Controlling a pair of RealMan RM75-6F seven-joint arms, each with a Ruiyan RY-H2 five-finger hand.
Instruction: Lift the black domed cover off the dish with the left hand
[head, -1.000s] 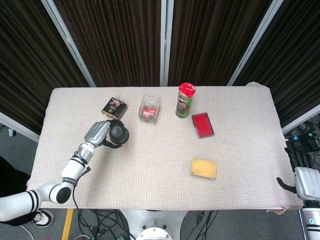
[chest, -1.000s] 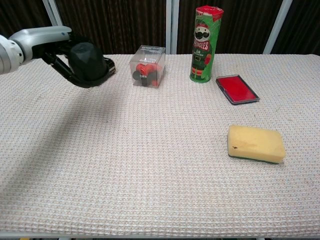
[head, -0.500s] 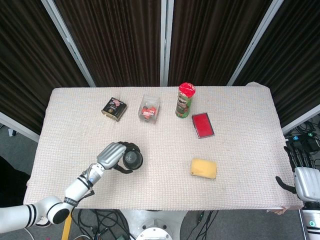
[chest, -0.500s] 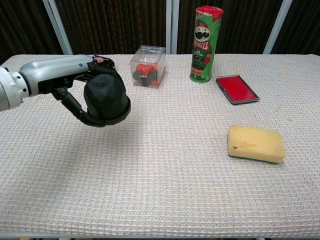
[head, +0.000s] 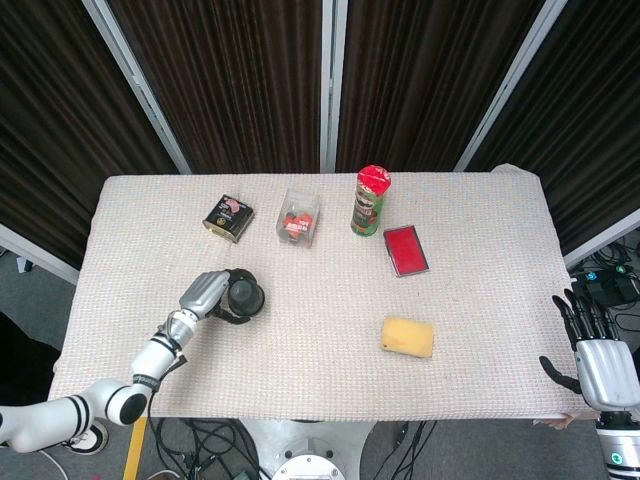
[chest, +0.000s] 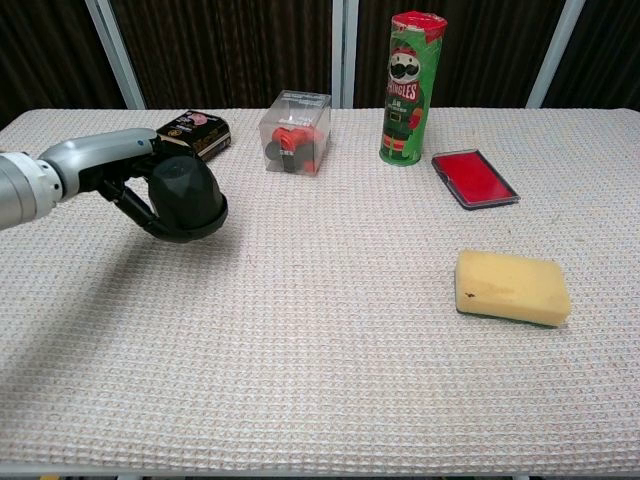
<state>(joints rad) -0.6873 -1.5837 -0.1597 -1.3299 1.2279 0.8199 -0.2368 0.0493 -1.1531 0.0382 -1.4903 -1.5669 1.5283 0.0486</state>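
My left hand (head: 208, 296) (chest: 128, 176) grips the black domed cover (head: 243, 297) (chest: 186, 198), fingers curled around its dome and rim. The cover hangs over the left part of the table, tilted, clear of the cloth in the chest view. The black box-like dish (head: 229, 216) (chest: 194, 134) with a pink label lies uncovered at the back left. My right hand (head: 595, 362) is off the table's right edge, fingers spread, holding nothing.
A clear cube with red pieces (head: 298, 219) (chest: 296, 132), a green Pringles can (head: 369, 201) (chest: 410, 88) and a red flat case (head: 406, 250) (chest: 476, 179) stand along the back. A yellow sponge (head: 408, 337) (chest: 512, 288) lies at front right.
The left hand with the cover swung forward and toward the middle, then drew back to the left. The right hand rose slightly at the table's right edge.
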